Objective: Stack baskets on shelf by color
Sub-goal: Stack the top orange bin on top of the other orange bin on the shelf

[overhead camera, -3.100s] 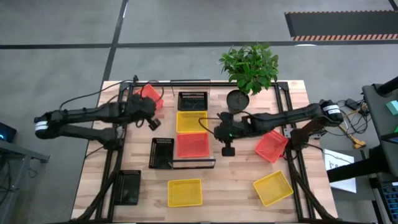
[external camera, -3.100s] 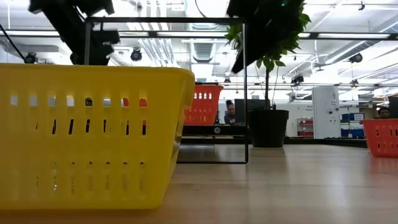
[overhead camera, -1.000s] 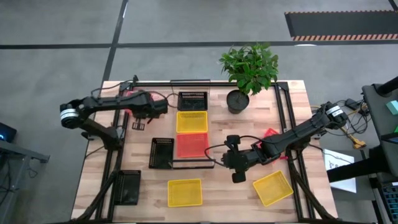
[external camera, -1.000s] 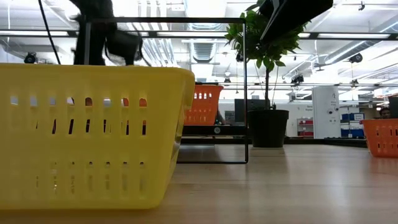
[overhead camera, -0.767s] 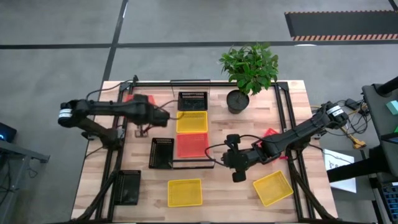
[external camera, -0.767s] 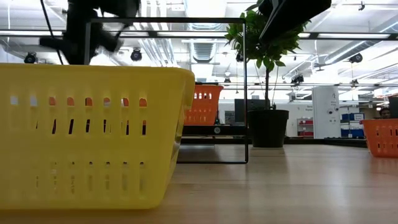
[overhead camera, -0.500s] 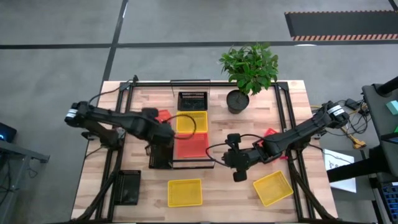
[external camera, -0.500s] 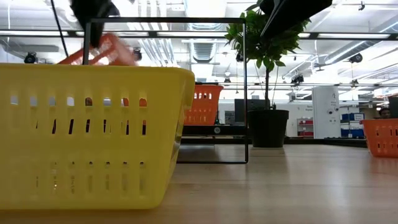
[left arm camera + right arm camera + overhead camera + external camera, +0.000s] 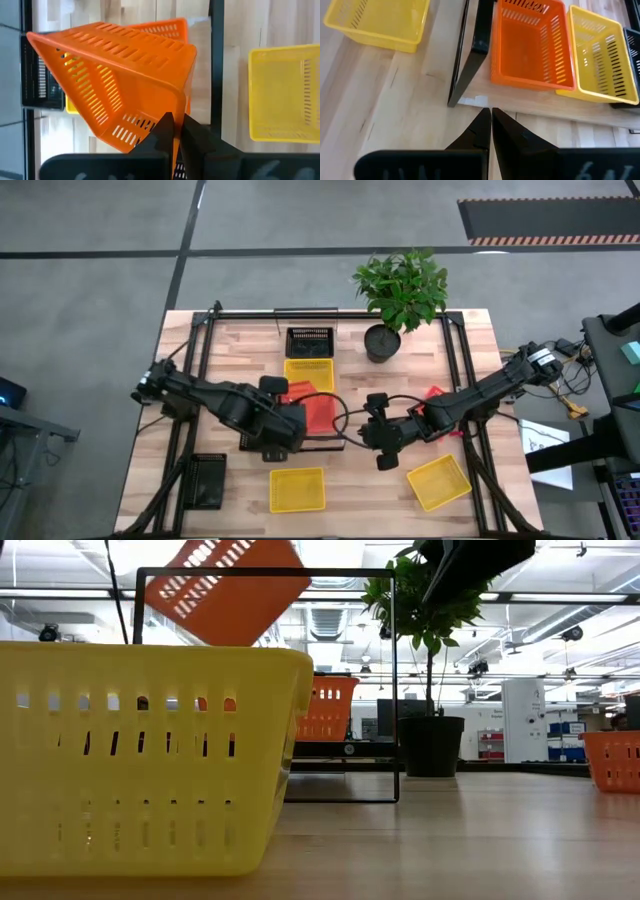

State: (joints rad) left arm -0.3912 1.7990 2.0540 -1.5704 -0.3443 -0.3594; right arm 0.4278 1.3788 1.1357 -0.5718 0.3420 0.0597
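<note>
Overhead: left gripper (image 9: 174, 131) clamped on a tilted red basket (image 9: 120, 90), over the shelf (image 9: 300, 444). Right gripper (image 9: 489, 116) closed, empty, at 3 o'clock of the shelf. Counted: three red, three yellow (image 9: 298, 489), three black (image 9: 309, 342).

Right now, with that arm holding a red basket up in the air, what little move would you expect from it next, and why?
Probably a short lowering, levelling the carried red basket into the red basket on the shelf. The left hand pinches its rim, and it hangs tilted above the shelf. The shelf row already runs red, yellow, black, so red belongs on red. The right hand waits near the shelf end, holding nothing.
</note>
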